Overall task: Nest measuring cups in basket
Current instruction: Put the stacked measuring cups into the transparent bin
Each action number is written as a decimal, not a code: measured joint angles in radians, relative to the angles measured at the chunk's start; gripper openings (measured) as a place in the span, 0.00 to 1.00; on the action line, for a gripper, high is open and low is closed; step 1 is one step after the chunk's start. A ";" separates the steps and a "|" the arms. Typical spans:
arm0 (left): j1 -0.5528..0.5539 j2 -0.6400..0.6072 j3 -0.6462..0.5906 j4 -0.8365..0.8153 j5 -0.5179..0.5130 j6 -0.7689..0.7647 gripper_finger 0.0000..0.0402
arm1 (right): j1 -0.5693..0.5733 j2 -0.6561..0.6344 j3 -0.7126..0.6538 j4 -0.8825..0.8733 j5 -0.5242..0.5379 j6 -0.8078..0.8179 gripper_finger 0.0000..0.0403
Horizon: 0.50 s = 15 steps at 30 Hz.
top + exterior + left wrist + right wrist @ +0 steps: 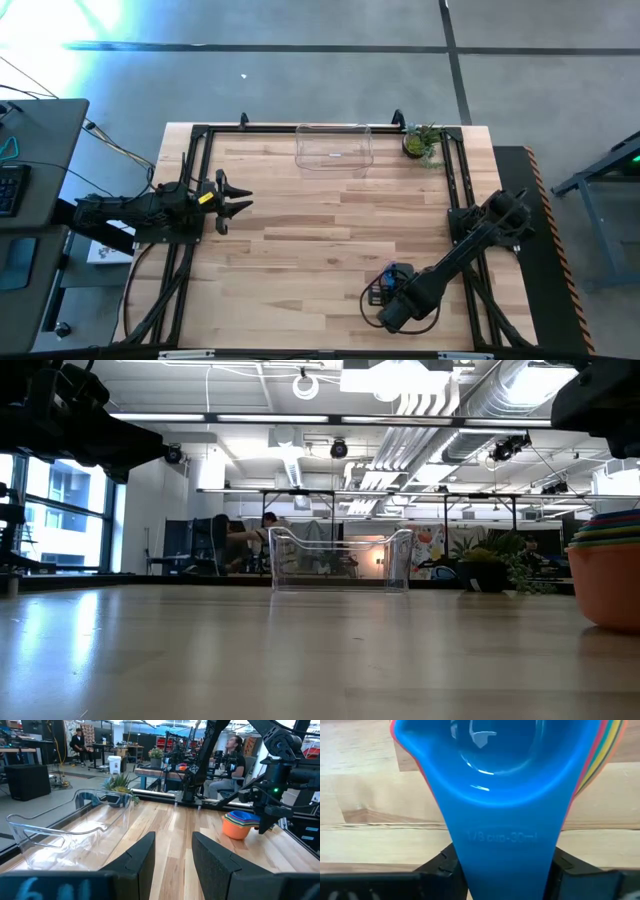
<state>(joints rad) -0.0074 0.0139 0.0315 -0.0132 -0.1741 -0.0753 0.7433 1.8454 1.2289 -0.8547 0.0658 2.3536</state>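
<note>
Cups stacked at the near right of the bench; basket empty at the far edge.

Cups point(239, 823): nested stack, orange outermost, green, yellow and purple rims between, blue on top; the blue handle reads "1/8 cup". Right end effector point(381, 292) sits over the stack, fingers point(437, 865) either side of the blue handle, narrowed toward it; contact cannot be told. Basket point(334, 147): clear, rounded corners, well apart from the stack, beside a small plant point(421, 142). Left end effector point(232, 201) waits at the bench's left, fingers partly open, holding nothing.
</note>
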 joint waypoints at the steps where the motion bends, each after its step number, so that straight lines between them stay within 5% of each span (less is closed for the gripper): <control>1: 0.000 0.000 0.000 0.000 0.000 0.000 0.29 | 0.000 0.000 0.000 0.000 0.000 -0.002 0.36; 15: 0.000 0.000 0.000 0.000 0.000 0.000 0.29 | -0.004 0.000 0.006 0.007 0.023 -0.045 0.32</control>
<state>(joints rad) -0.0071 0.0139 0.0315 -0.0128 -0.1741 -0.0753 0.7391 1.8452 1.2350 -0.8478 0.0883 2.3090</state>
